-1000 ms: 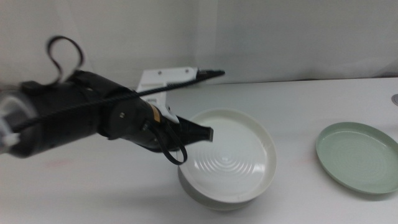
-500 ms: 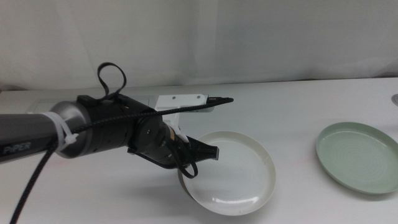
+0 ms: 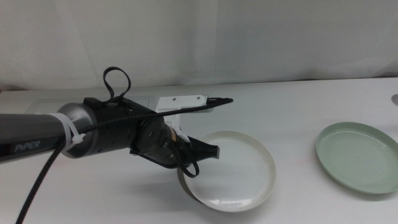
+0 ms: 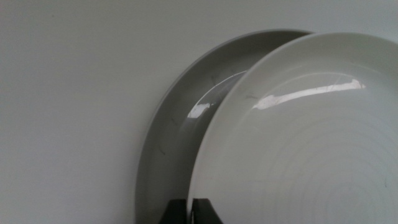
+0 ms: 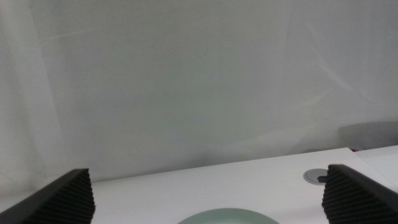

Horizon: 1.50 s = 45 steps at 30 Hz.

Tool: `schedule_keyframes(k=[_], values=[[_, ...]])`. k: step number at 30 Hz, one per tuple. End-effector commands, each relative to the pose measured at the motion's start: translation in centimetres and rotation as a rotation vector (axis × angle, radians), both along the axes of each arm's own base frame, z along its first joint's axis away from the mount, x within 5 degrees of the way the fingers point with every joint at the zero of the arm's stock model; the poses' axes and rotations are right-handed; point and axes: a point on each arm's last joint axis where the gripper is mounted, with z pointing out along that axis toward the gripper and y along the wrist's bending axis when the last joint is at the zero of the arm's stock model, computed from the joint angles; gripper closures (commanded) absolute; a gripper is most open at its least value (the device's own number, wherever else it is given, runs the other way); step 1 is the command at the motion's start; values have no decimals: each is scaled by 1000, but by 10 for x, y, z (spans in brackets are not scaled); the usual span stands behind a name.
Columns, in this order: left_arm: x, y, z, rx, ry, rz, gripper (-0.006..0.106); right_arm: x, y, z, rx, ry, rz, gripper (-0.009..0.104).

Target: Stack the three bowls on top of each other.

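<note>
The left gripper [image 3: 208, 150] is closed on the near rim of the cream-white bowl [image 3: 233, 169], its two dark jaws pinching the edge so that the bowl extends forward from the fingertips, tilted and not lying flat. Directly beneath the held bowl lies the grey bowl [image 4: 171, 134]; the left wrist view shows its rim projecting past the cream-white bowl on one side, so the two are overlapped but not concentric. Whether the cream-white bowl already touches the grey one cannot be determined. The pale green bowl [image 3: 358, 155] rests on the table [image 3: 292, 109] well apart from this gripper, on the far side of the held bowl. The right gripper [image 5: 205, 198] waits with jaws spread wide and nothing between them — the pale green bowl's rim shows just ahead of it. The step in hand appears to be the first stacking: seating the cream-white bowl in the grey one. The next move calls for levelling and centring the held bowl over the grey bowl, lowering until it nests, then releasing — an off-centre release may leave it tilted.
</note>
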Motion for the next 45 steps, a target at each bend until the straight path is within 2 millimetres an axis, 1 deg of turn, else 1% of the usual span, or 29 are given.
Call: schedule_keyframes(k=[1, 5, 7, 8, 12, 18, 21, 26, 31, 34, 37, 38, 40, 42, 45], values=[[5, 7, 1, -11, -9, 32, 103, 1, 0, -13, -11, 28, -5, -8], [10, 16, 1, -7, -2, 60, 103, 1, 0, -13, -11, 28, -5, -8], [10, 16, 1, -6, -3, 59, 103, 1, 0, -13, -11, 28, -5, -8], [8, 17, 12, -25, -20, 59, 103, 1, 0, -13, -11, 28, -5, -8], [7, 18, 34, -63, -89, 55, 103, 1, 0, -13, -12, 29, -5, -8], [-2, 22, 69, -112, -166, 55, 103, 1, 0, -13, -12, 29, -5, -8], [-3, 24, 75, -117, -184, 52, 103, 1, 0, -13, -12, 29, -5, -8], [-2, 26, 68, -62, -170, 49, 103, 1, 0, -13, -12, 29, -5, -8], [-1, 28, 67, -44, -176, 61, 103, 1, 0, -13, -12, 29, -5, -8], [0, 27, 63, -40, -168, 61, 103, 1, 0, -13, -12, 29, -5, -8], [5, 25, 45, -15, -129, 59, 103, 1, 0, -13, -12, 29, -5, -8], [7, 23, 33, 4, -99, 58, 103, 1, 0, -13, -12, 29, -5, -8], [9, 22, 21, 18, -75, 57, 103, 1, 0, -13, -12, 29, -5, -8], [11, 21, 14, 19, -61, 66, 103, 1, 0, -13, -12, 29, -5, -8], [13, 19, 8, 18, -60, 65, 103, 1, 0, -13, -12, 29, -5, -8]])
